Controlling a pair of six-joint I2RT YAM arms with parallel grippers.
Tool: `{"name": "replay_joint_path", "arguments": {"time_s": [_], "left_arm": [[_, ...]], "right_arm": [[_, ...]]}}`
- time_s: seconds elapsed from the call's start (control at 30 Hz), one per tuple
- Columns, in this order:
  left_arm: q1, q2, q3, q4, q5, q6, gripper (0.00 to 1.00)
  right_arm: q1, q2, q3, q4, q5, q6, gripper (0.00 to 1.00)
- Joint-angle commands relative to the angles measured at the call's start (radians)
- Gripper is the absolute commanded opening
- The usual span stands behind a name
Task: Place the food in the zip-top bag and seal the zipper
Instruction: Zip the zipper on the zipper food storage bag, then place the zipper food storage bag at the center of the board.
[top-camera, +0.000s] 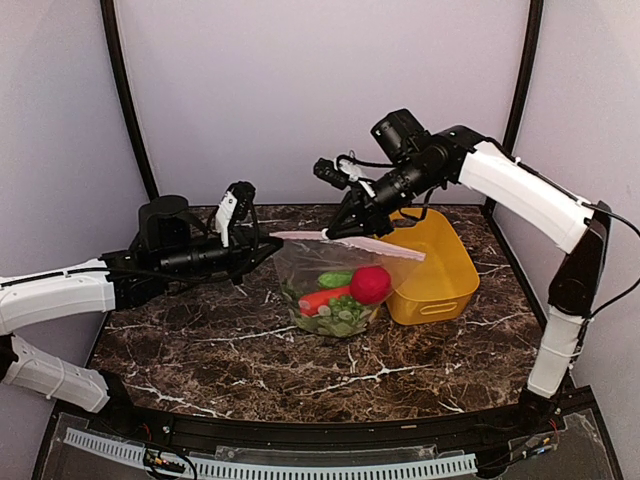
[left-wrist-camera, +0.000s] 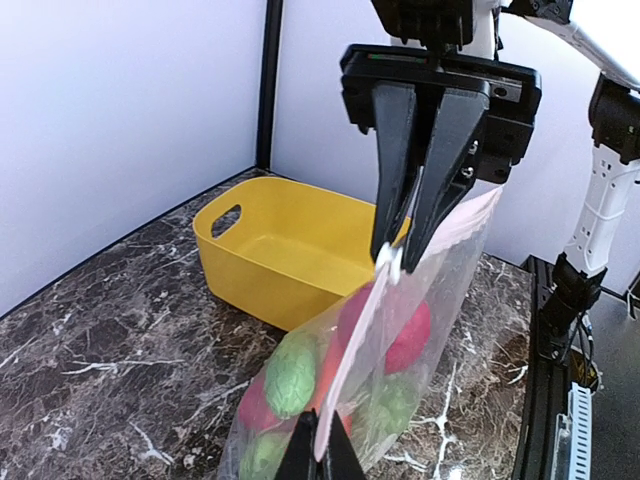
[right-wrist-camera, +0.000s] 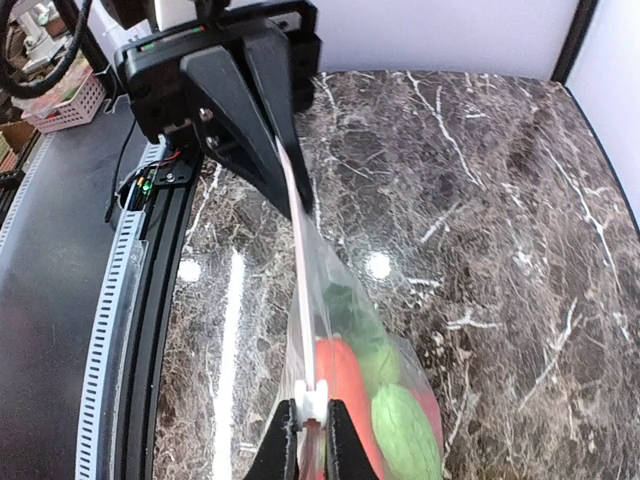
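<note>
The zip-top bag hangs above the marble table, filled with the food: a red round fruit, an orange carrot and green pieces. The zipper runs taut and pinkish-white along its top. My left gripper is shut on the zipper's left end; in the left wrist view its tips pinch the strip. My right gripper is shut on the zipper a little further along, its tips clamped on a white slider. The food shows through the bag.
A yellow plastic basket stands on the table just right of the bag, and nothing shows inside it in the left wrist view. Purple walls close the back and sides. The black rail runs along the table's near edge.
</note>
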Motion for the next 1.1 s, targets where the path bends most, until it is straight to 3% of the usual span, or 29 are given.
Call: {"name": "replay_joint_path", "arguments": {"time_s": [0.0,0.37,0.67,0.87,1.07], "left_arm": [[0.033,-0.059,-0.034,0.002,-0.110,-0.015,0.01],[0.062,-0.064,-0.069,0.023,-0.136,-0.041,0.01],[0.064,-0.036,-0.062,0.047,-0.131,-0.057,0.01],[0.072,-0.018,-0.045,0.055,-0.162,-0.045,0.01],[0.141,0.125,0.091,0.131,-0.123,-0.014,0.01]], "right_arm": [[-0.113,-0.128,-0.099,-0.079,0.021,-0.031,0.00],[-0.285,-0.294,-0.292,-0.082,0.050,-0.096,0.00],[-0.314,-0.297,-0.307,-0.081,0.033,-0.107,0.00],[-0.314,-0.251,-0.245,-0.071,0.014,-0.100,0.00],[-0.314,-0.072,-0.007,-0.039,-0.051,-0.060,0.00]]}}
